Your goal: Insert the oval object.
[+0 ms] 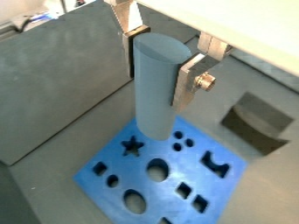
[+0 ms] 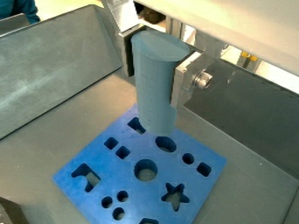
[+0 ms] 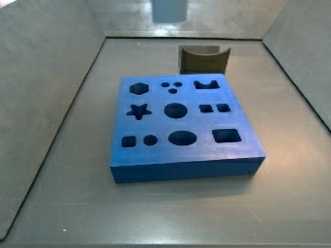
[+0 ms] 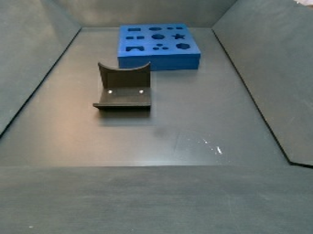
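My gripper (image 1: 160, 74) is shut on the oval object (image 1: 158, 98), a smooth pale grey-blue upright peg held between the silver fingers (image 1: 187, 80). Both wrist views show this grip, including the gripper (image 2: 156, 72) and the peg (image 2: 156, 101). The peg hangs upright well above the blue holed block (image 1: 131, 179), over the block's edge in a wrist view (image 2: 93, 157). In a side view only the peg's lower end (image 3: 168, 10) shows, high above and behind the block (image 3: 181, 172). The gripper is out of frame in the side view that shows the block (image 4: 159, 61) at the far end.
A dark brown arch-shaped block (image 4: 123, 91) stands on the grey floor apart from the blue block; it also shows in a side view (image 3: 204, 60) and a wrist view (image 1: 257, 122). Grey walls enclose the floor on all sides.
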You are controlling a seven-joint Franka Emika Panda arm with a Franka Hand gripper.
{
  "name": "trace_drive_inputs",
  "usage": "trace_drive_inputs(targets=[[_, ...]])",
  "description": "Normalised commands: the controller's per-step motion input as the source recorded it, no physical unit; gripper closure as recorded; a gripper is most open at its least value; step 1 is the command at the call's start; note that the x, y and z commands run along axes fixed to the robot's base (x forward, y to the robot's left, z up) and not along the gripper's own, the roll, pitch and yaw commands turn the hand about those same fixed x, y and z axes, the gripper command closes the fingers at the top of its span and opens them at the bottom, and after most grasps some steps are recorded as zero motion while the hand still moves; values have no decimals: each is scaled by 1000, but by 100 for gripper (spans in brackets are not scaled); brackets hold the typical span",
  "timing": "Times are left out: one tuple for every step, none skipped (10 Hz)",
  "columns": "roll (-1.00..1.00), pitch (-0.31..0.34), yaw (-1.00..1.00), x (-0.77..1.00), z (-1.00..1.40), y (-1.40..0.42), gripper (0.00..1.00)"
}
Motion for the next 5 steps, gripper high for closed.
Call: trace_drive_inputs(targets=[[40,0,160,0,-1000,-680,100],[56,0,160,0,-1000,-646,100],[101,-10,89,0,-1000,-563,100],[183,-61,0,257,-957,-426,100],[389,70,-109,606,-523,-220,100]])
